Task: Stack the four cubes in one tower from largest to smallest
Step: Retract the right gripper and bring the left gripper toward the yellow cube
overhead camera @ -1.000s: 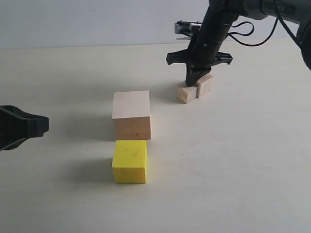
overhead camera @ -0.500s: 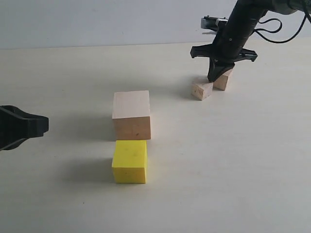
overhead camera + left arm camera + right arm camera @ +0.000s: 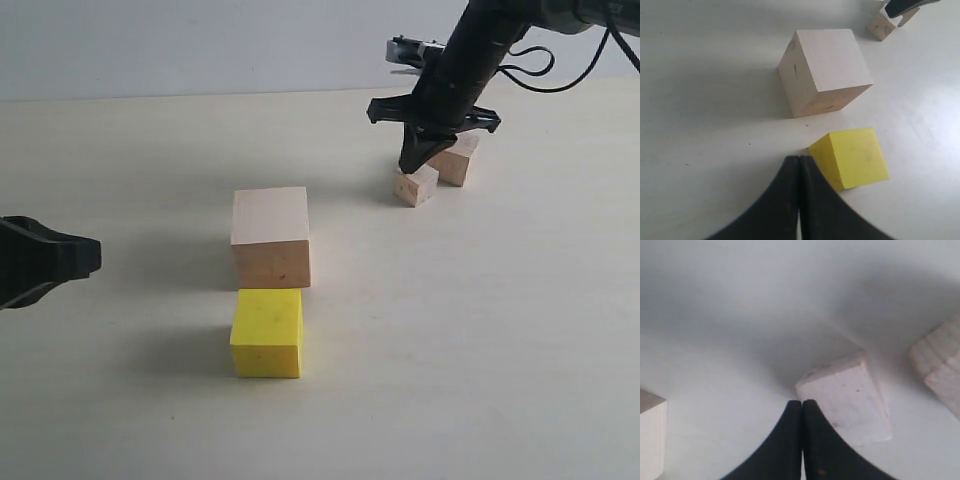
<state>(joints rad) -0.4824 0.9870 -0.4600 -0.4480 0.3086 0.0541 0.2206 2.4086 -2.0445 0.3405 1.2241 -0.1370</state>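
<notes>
Leftward since half a second ago, the right gripper [image 3: 410, 167] now hangs in the upper right of the exterior view. Its tip is just over the nearer small wood cube [image 3: 415, 186], which sat flat in the same place then as now. Whether the tip touches the cube cannot be told. Its jaws are pressed together on nothing; the right wrist view shows them as one dark wedge beside that cube.

The farther small wood cube [image 3: 457, 161] stands just behind and to the right, its left side hidden by the gripper. The right wrist view cuts it off at the frame edge. Which of the two is smaller is hard to judge.

The large pale cube [image 3: 270, 235] stands unmoved at the centre of the table [image 3: 480, 330]. The yellow cube [image 3: 267, 332] is just in front of it, lower centre; whether they touch is unclear. All four cubes sit on the table.

The left gripper [image 3: 799, 164] is cut off at the left edge of the exterior view. Its wrist view shows the jaws clenched and empty, the tip near the yellow cube's corner.
</notes>
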